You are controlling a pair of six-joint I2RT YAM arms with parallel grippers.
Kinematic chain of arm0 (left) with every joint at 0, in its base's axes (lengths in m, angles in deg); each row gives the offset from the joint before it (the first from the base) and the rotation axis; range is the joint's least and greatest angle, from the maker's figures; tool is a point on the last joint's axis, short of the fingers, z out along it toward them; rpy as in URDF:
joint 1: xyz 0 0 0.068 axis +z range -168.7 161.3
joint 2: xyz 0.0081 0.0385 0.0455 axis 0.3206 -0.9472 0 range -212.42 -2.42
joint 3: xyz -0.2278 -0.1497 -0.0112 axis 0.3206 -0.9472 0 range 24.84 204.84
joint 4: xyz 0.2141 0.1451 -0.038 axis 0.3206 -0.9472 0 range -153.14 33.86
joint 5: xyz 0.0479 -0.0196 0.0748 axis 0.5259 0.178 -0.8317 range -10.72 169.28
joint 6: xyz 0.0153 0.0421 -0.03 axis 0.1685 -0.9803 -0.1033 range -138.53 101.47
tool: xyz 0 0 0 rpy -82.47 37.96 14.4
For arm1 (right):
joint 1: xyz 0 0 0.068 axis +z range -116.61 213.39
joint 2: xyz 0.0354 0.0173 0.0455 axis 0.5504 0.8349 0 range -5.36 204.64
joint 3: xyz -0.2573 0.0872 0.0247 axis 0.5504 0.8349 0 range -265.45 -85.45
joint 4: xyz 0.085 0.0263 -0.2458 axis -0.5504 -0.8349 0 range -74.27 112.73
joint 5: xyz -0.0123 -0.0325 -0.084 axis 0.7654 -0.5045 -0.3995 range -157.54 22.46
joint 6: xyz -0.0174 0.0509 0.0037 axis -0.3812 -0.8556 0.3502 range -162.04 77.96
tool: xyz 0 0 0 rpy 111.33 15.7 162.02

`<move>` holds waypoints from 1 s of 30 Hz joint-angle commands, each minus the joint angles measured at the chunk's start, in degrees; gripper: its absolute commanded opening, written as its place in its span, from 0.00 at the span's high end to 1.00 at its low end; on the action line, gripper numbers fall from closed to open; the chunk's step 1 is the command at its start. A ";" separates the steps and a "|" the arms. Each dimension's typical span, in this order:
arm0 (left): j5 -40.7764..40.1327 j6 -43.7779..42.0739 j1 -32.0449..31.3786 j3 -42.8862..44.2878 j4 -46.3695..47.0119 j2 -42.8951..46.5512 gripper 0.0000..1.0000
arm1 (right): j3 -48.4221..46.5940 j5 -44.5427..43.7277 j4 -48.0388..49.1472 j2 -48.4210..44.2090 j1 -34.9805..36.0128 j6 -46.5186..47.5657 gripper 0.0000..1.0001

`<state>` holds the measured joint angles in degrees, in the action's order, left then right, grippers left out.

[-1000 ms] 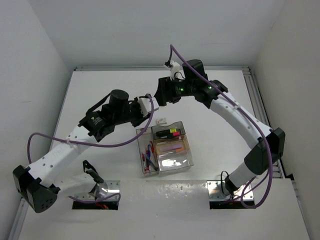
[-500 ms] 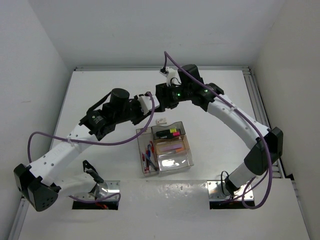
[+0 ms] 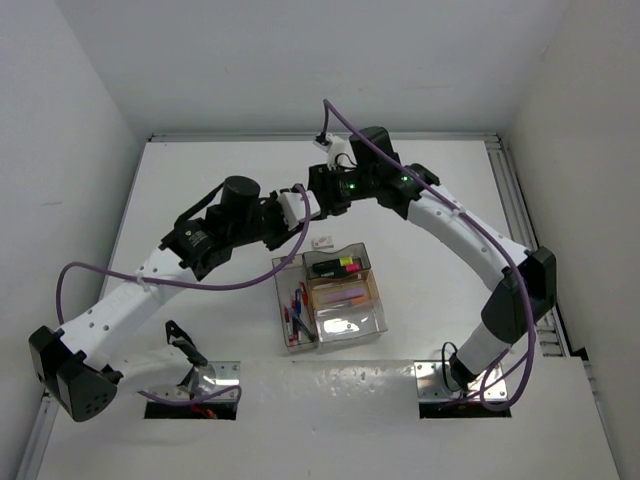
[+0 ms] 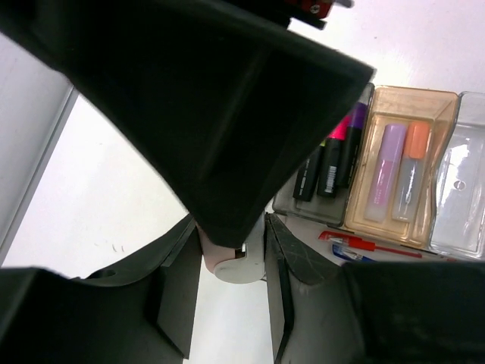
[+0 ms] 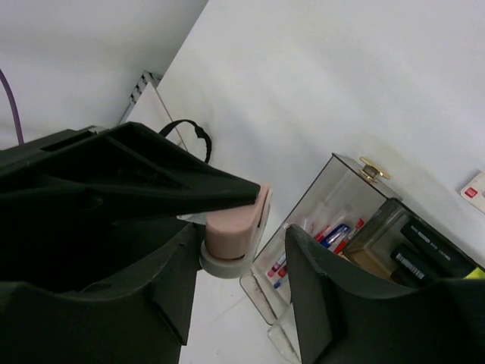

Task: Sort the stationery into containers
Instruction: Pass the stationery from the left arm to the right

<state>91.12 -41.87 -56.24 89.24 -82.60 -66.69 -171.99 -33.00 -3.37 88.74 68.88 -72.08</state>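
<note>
- The two arms meet in mid-air above the desk, just beyond the cluster of trays, and the pink eraser is right at the meeting point.
- The left tool is clamped on that pink eraser. Its wrist view shows both fingers pressed against the sleeved end.
- The right tool comes in from the opposite side and straddles the same eraser. Its jaws are apart, with a sliver of daylight showing on one flank, so there's no grip from this side yet.
- This relation decides the next move: the eraser sits between the right fingers, and the left tool's finger lies over its top. It looks like a hand-over, and the right jaws need to pinch the exposed sleeved end without catching the left finger.
- Only the stubby end shows, so I can't fix its long axis from these views.
- The trays lie toward the arm bases from here. The clear tray is nearest the bases, the amber tray is next to it, and the grey tray holds highlighters. The long smoky tray holds pens.
- The right arm reaches around the right of that cluster and looks better placed to carry the eraser down.
- A white eraser lies loose on the desk, just beside the grey tray and still unsorted.
</note>
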 commanded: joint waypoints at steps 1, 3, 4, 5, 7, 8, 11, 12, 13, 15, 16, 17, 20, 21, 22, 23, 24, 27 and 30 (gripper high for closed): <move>1.96 0.30 -0.43 2.57 2.99 0.37 0.80 | -2.93 0.96 2.99 0.29 0.37 -2.12 0.52; 1.61 0.30 -0.34 2.40 2.99 0.20 0.80 | -2.84 1.49 3.52 0.38 0.38 -2.56 0.55; 1.44 0.39 -0.34 2.48 3.17 0.29 0.80 | -2.93 1.58 3.52 0.29 0.46 -2.48 0.55; 1.35 0.39 -0.43 2.48 3.34 0.20 0.80 | -2.76 1.58 3.43 0.29 0.72 -2.30 0.56; 0.74 0.57 -0.34 2.75 3.52 0.20 0.80 | -2.41 1.58 2.74 0.38 0.99 -1.17 0.61; 0.38 0.83 -0.34 2.75 3.52 0.11 0.79 | -2.14 1.40 2.47 0.29 1.25 -0.98 0.62; -1.99 1.80 0.01 2.92 4.40 0.02 0.76 | -0.65 1.40 1.42 -0.32 2.13 0.59 0.64; -2.77 2.23 0.10 2.84 4.83 0.02 0.76 | -0.38 1.40 0.89 -0.50 2.31 1.38 0.64; -2.78 2.41 0.18 3.01 4.84 0.02 0.76 | 0.31 1.40 0.71 -0.76 2.74 1.65 0.65; -2.61 3.03 1.06 3.10 5.19 -0.06 0.75 | 0.76 1.40 0.27 -1.12 3.10 2.35 0.66; -2.43 3.29 1.24 3.10 5.36 -0.15 0.75 | 0.85 1.32 0.18 -1.20 3.36 2.88 0.70; -2.08 3.29 1.41 3.19 5.36 -0.15 0.74 | 0.76 1.23 0.18 -1.12 3.36 2.97 0.73; -1.73 3.73 1.59 3.36 5.19 0.02 0.56 | 0.06 0.61 0.27 -0.94 3.36 3.59 0.89; -2.08 5.21 1.85 3.62 5.19 0.28 0.46 | -0.03 0.70 0.18 -0.85 3.28 3.85 0.93; -2.78 6.53 2.64 3.45 5.36 0.55 0.28 | -0.03 0.70 0.27 -0.94 3.19 4.11 0.99; -4.17 8.11 3.17 2.93 7.02 0.98 0.22 | 0.06 0.61 0.18 -1.03 3.01 4.29 1.00; -6.19 10.56 3.78 2.23 8.08 2.21 0.17 | 0.23 0.70 0.35 -1.46 2.66 4.38 1.00; -5.95 13.39 6.33 0.64 9.85 3.80 0.08 | 1.72 3.33 1.93 -2.08 0.82 2.89 1.00; -2.09 16.29 9.41 1.86 7.57 3.19 0.02 | 2.87 6.84 3.25 -2.87 -3.21 1.74 1.00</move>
<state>89.63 -30.24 -50.32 89.20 -79.52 -65.58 -170.84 -30.85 0.47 88.81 68.99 -70.09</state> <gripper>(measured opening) 0.975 0.285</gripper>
